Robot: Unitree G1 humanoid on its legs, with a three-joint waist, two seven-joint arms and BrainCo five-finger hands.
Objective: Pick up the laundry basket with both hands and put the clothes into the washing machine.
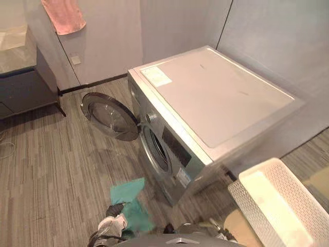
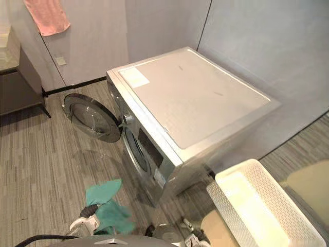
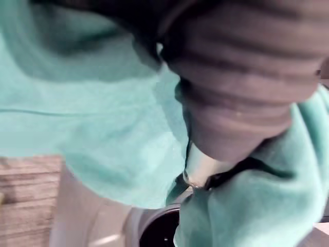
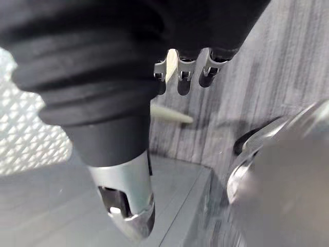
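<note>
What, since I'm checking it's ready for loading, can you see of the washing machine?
The washing machine is a silver-grey front loader with a flat pale top carrying a white label at one corner. A dark panel runs along its front above the dark drum opening. Its round glass-windowed door is swung wide open to the robot's left. It stands upright on the striped floor by a pale wall, with the white laundry basket beside it on the right.

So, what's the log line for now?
left hand: grips teal fleece cloth | silver washing machine: door open | white perforated plastic basket: looks empty
</note>
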